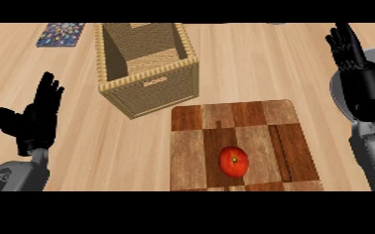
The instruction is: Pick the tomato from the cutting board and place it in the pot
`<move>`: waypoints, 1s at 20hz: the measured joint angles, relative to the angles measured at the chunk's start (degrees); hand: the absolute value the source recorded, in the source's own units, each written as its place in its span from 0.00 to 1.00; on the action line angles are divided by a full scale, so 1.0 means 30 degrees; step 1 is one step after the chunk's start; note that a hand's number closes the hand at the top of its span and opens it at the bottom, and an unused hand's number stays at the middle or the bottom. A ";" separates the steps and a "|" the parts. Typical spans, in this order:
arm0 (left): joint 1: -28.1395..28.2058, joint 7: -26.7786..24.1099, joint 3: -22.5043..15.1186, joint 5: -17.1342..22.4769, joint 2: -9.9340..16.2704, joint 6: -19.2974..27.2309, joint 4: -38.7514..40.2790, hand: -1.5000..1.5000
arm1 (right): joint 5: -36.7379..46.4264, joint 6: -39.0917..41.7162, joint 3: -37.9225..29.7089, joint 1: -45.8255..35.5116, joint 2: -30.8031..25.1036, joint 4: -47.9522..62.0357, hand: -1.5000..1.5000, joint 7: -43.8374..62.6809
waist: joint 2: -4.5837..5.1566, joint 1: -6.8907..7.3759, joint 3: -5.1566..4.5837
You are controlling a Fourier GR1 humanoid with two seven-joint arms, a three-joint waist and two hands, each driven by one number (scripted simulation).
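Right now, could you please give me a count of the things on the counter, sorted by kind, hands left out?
Tomato: 1
Cutting board: 1
Wicker basket: 1
Patterned mat at the far left: 1
Grey round thing at the right edge, mostly hidden behind the right hand: 1
Total: 5

A pale wood-grain counter [249,64] fills the view, evenly lit, with a patterned mat [61,33] at its far-left edge.

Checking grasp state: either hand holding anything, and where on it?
Nothing held. Left hand and right hand are open; tomato lies on the board.
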 measured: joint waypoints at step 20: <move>0.0650 0.2443 -0.4921 -0.1089 -0.0579 -0.4291 -0.0621 0.50 | 1.4372 -1.3315 0.8039 0.7772 0.7113 -0.6792 0.00 0.5732 | -0.0411 -0.1090 -0.0438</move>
